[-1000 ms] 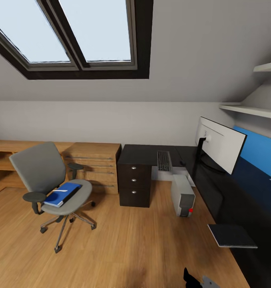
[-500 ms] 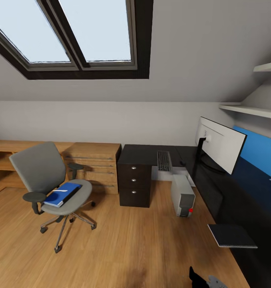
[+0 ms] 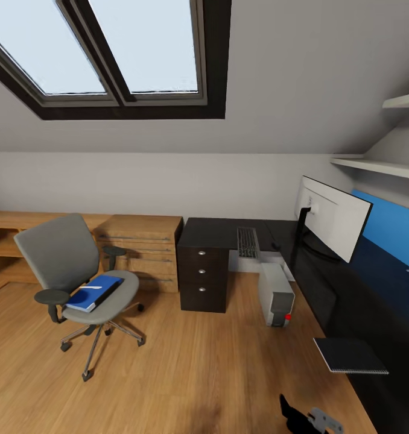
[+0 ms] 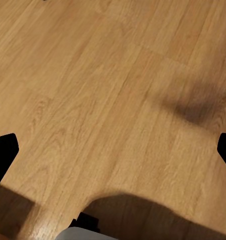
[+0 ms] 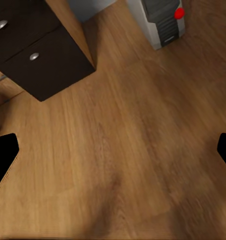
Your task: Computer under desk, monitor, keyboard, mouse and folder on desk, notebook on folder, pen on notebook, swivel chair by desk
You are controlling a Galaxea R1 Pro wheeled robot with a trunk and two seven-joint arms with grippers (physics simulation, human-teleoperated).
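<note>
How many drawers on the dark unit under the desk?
3, stacked on the dark drawer unit under the desk's left end: top, middle, bottom.

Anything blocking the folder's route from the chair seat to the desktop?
Nothing visible does. The folder lies on the swivel chair seat with a small white item on top. Between chair and desk there is bare wood floor. The computer stands on the floor beside the drawer unit, below the desktop.
</note>
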